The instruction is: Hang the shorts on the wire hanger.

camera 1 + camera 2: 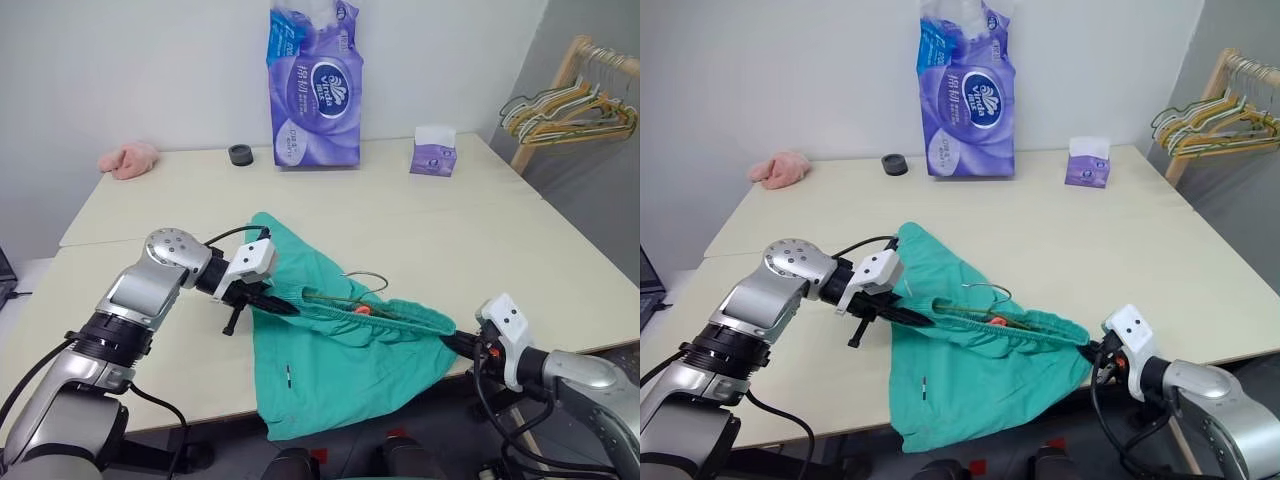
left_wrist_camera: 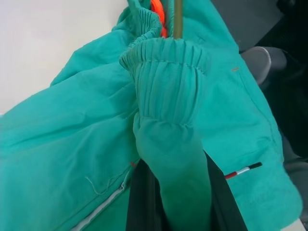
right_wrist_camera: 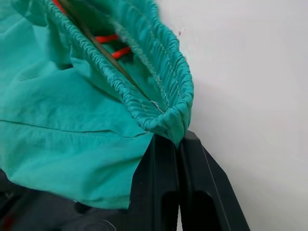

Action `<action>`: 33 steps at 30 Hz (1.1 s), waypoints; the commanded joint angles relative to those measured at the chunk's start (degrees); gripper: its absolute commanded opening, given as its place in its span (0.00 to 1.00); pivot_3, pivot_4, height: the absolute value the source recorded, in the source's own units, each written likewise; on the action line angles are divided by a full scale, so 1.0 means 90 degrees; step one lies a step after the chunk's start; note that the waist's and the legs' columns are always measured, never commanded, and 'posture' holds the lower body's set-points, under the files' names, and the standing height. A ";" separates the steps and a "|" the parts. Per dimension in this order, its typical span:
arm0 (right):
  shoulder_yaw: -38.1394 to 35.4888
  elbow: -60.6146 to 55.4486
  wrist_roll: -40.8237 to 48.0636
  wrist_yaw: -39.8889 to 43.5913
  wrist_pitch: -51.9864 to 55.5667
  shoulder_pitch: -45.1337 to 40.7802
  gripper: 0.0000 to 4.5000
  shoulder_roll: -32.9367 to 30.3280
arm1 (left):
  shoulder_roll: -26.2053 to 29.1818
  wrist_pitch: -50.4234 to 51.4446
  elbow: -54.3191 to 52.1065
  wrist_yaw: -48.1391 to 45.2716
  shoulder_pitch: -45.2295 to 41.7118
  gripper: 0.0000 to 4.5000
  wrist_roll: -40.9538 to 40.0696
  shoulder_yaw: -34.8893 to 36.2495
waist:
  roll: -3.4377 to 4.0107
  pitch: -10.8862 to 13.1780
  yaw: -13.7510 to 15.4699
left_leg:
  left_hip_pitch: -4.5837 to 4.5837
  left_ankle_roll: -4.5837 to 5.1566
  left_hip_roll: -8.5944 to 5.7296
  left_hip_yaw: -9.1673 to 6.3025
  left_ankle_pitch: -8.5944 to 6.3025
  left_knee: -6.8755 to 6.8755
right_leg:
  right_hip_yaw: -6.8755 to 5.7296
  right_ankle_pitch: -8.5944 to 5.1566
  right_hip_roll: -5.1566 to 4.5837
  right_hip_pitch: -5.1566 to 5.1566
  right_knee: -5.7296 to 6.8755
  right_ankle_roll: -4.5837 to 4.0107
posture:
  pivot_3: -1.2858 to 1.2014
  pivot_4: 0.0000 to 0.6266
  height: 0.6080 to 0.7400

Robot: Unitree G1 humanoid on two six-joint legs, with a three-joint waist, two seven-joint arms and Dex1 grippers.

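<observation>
The surface (image 1: 480, 240) sits under and ahead of both my jaws, and its near edge runs right below the cloth I hold. If I drop a corner there, the lot slides off towards the floor.

The shorts (image 1: 330, 370) hang stretched between my two jaws, waistband up, legs draping over that edge below. My left gripper (image 1: 268, 303) has its jaws pinched on one end of the waistband, w/ a fold of elastic bunched between them. My right gripper (image 1: 1092, 349) has its jaws pressed shut on the other end, but it only bites the very tip of the band. That's the weak spot, I think: pull much wider apart and the tip may slip out, and the weight of the legs would drag everything down.

The wire hanger (image 1: 368, 282) lies between my jaws, its bar inside the waistband opening and its hook poking up behind the band. It's loose in there, not held by me. If I tilt one side too low it could slide out that end. The elastic could also snag the wire and twist it.

The orange cord (image 2: 158, 14) is just past my left jaws, beside the wire. It may tangle w/ the hanger.
</observation>
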 commanded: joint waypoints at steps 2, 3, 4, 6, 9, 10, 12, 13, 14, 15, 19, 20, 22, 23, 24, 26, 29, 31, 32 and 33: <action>0.0000 -0.0197 0.0155 0.0664 0.0169 -0.1153 0.00 -0.0843 | -0.0203 -0.0135 -0.0142 0.0401 -0.0118 0.00 0.0186 0.0200 | 0.0012 0.0007 -0.0013 | -0.0001 0.0000 0.0000 0.0000 0.0000 0.0000 | 0.0000 -0.0002 0.0000 -0.0002 -0.0001 0.0004 | 0.46 0.06 1.00; 0.0105 -0.0159 0.0155 0.0838 0.0195 -0.1402 0.00 -0.1052 | -0.0288 -0.0137 -0.0121 0.0512 -0.0145 0.00 0.0226 0.0207 | 0.0017 0.0009 -0.0015 | -0.0001 0.0001 -0.0001 0.0005 0.0000 0.0000 | 0.0004 -0.0002 -0.0001 -0.0002 -0.0001 0.0003 | 0.46 0.06 1.00; 0.0230 -0.0122 0.0134 0.0969 0.0205 -0.1591 0.00 -0.1210 | -0.0364 -0.0125 -0.0108 0.0606 -0.0167 0.00 0.0252 0.0218 | 0.0016 0.0009 -0.0023 | -0.0001 0.0002 -0.0002 0.0004 -0.0001 0.0000 | 0.0002 -0.0001 -0.0002 -0.0002 -0.0002 0.0002 | 0.46 0.06 1.00; 0.0514 -0.0057 0.0066 0.1182 0.0157 -0.1916 0.00 -0.1400 | -0.0495 -0.0124 -0.0067 0.0781 -0.0197 0.00 0.0332 0.0223 | 0.0007 0.0008 -0.0009 | -0.0004 0.0002 0.0003 -0.0005 -0.0001 -0.0002 | -0.0009 0.0012 -0.0001 -0.0002 -0.0006 -0.0019 | 0.46 0.06 1.00; 0.1120 0.0008 -0.0173 0.1509 -0.0024 -0.2505 0.00 -0.1545 | -0.0707 -0.0128 -0.0031 0.1090 -0.0185 0.00 0.0484 0.0183 | 0.0009 0.0009 -0.0027 | -0.0006 0.0002 0.0002 -0.0005 -0.0001 -0.0002 | -0.0009 0.0012 -0.0003 -0.0003 -0.0005 -0.0022 | 0.46 0.06 1.00; 0.1284 0.0035 -0.0261 0.1534 -0.0056 -0.2652 0.00 -0.1523 | -0.0752 -0.0118 -0.0046 0.1155 -0.0166 0.00 0.0518 0.0172 | 0.0009 0.0009 -0.0032 | -0.0005 0.0002 0.0001 0.0000 -0.0001 0.0000 | -0.0003 0.0013 -0.0004 -0.0003 -0.0005 -0.0021 | 0.46 0.06 1.00; 0.1547 0.0122 -0.0380 0.1526 -0.0054 -0.2922 0.00 -0.1377 | -0.0829 -0.0067 -0.0077 0.1217 -0.0141 0.00 0.0557 0.0151 | 0.0009 0.0009 -0.0062 | -0.0005 0.0002 0.0001 0.0001 -0.0002 0.0001 | -0.0001 0.0013 -0.0004 -0.0003 -0.0005 -0.0021 | 0.45 0.07 1.00; 0.1691 0.0162 -0.0470 0.1528 -0.0084 -0.3033 0.00 -0.1321 | -0.0863 -0.0041 -0.0110 0.1242 -0.0121 0.00 0.0570 0.0143 | 0.0009 0.0009 -0.0071 | -0.0005 0.0002 0.0001 0.0001 -0.0002 0.0001 | -0.0001 0.0013 -0.0004 -0.0004 -0.0005 -0.0021 | 0.45 0.07 1.00; 0.1808 0.0212 -0.0563 0.1502 -0.0109 -0.3126 0.00 -0.1257 | -0.0892 -0.0009 -0.0143 0.1264 -0.0102 0.00 0.0571 0.0139 | 0.0009 0.0009 -0.0078 | -0.0005 0.0002 0.0002 0.0000 -0.0002 0.0001 | -0.0002 0.0014 -0.0005 -0.0004 -0.0005 -0.0021 | 0.45 0.07 1.00; 0.1884 0.0246 -0.0634 0.1488 -0.0127 -0.3183 0.00 -0.1218 | -0.0909 0.0011 -0.0167 0.1281 -0.0089 0.00 0.0571 0.0138 | 0.0009 0.0009 -0.0085 | -0.0006 0.0002 0.0002 0.0000 -0.0002 0.0000 | -0.0002 0.0014 -0.0005 -0.0006 -0.0005 -0.0022 | 0.45 0.07 1.00; 0.1865 0.0306 -0.0879 0.1530 -0.0237 -0.3132 0.11 -0.1302 | -0.0901 0.0078 -0.0330 0.1270 0.0006 0.00 0.0610 0.0096 | 0.0010 0.0010 -0.0093 | -0.0011 0.0002 0.0001 -0.0001 -0.0002 0.0000 | -0.0002 0.0015 -0.0007 -0.0012 -0.0004 -0.0023 | 0.46 0.08 1.00; 0.1802 0.0289 -0.0899 0.1577 -0.0269 -0.3067 0.16 -0.1369 | -0.0901 0.0090 -0.0359 0.1270 0.0023 0.00 0.0620 0.0100 | 0.0010 0.0010 -0.0093 | -0.0011 0.0002 0.0001 -0.0001 -0.0002 0.0000 | -0.0002 0.0015 -0.0007 -0.0012 -0.0004 -0.0023 | 0.46 0.08 1.00; 0.1664 0.0236 -0.0873 0.1649 -0.0284 -0.2953 0.30 -0.1467 | -0.0902 0.0116 -0.0409 0.1274 0.0052 0.00 0.0631 0.0110 | 0.0010 0.0010 -0.0089 | -0.0011 0.0002 0.0001 -0.0002 -0.0002 0.0000 | -0.0002 0.0015 -0.0009 -0.0012 -0.0004 -0.0023 | 0.46 0.08 1.00; 0.1542 0.0177 -0.0827 0.1702 -0.0270 -0.2856 0.37 -0.1566 | -0.0903 0.0130 -0.0445 0.1288 0.0071 0.00 0.0641 0.0110 | 0.0011 0.0010 -0.0090 | -0.0011 0.0002 0.0001 -0.0002 -0.0002 0.0000 | -0.0003 0.0015 -0.0009 -0.0012 -0.0004 -0.0023 | 0.46 0.08 1.00; 0.1379 0.0107 -0.0761 0.1798 -0.0243 -0.2717 0.45 -0.1722 | -0.0909 0.0146 -0.0476 0.1302 0.0088 0.00 0.0654 0.0099 | 0.0013 0.0011 -0.0088 | -0.0011 0.0002 0.0001 -0.0002 -0.0002 0.0000 | -0.0003 0.0015 -0.0009 -0.0011 -0.0004 -0.0023 | 0.46 0.08 1.00; 0.1012 -0.0015 -0.0579 0.1921 -0.0089 -0.2454 0.58 -0.1929 | -0.0925 0.0178 -0.0548 0.1335 0.0136 0.00 0.0669 0.0084 | 0.0015 0.0013 -0.0087 | -0.0011 0.0002 0.0001 -0.0001 -0.0002 0.0000 | -0.0002 0.0015 -0.0010 -0.0012 -0.0004 -0.0023 | 0.45 0.08 1.00; 0.0650 -0.0036 -0.0421 0.1881 0.0171 -0.2146 0.81 -0.2008 | -0.0939 0.0216 -0.0627 0.1359 0.0171 0.00 0.0674 0.0069 | 0.0014 0.0012 -0.0105 | -0.0011 0.0002 0.0002 -0.0002 -0.0002 0.0000 | -0.0003 0.0015 -0.0010 -0.0011 -0.0004 -0.0023 | 0.45 0.07 1.00; 0.0469 0.0000 -0.0351 0.1821 0.0311 -0.1949 0.89 -0.1964 | -0.0960 0.0230 -0.0620 0.1366 0.0147 0.00 0.0681 0.0064 | 0.0015 0.0012 -0.0111 | -0.0010 0.0002 0.0003 -0.0002 -0.0002 0.0000 | -0.0003 0.0015 -0.0010 -0.0011 -0.0004 -0.0023 | 0.45 0.07 1.00; 0.0425 0.0024 -0.0348 0.1794 0.0341 -0.1854 0.89 -0.1949 | -0.0971 0.0230 -0.0607 0.1366 0.0132 0.00 0.0687 0.0063 | 0.0015 0.0013 -0.0112 | -0.0010 0.0002 0.0002 -0.0001 -0.0002 0.0000 | -0.0003 0.0015 -0.0010 -0.0010 -0.0004 -0.0023 | 0.45 0.07 1.00; 0.0402 0.0052 -0.0369 0.1752 0.0341 -0.1742 0.89 -0.1924 | -0.0978 0.0233 -0.0602 0.1365 0.0120 0.00 0.0690 0.0062 | 0.0015 0.0013 -0.0115 | -0.0010 0.0001 0.0003 -0.0001 -0.0002 -0.0001 | -0.0003 0.0015 -0.0010 -0.0011 -0.0003 -0.0023 | 0.45 0.07 1.00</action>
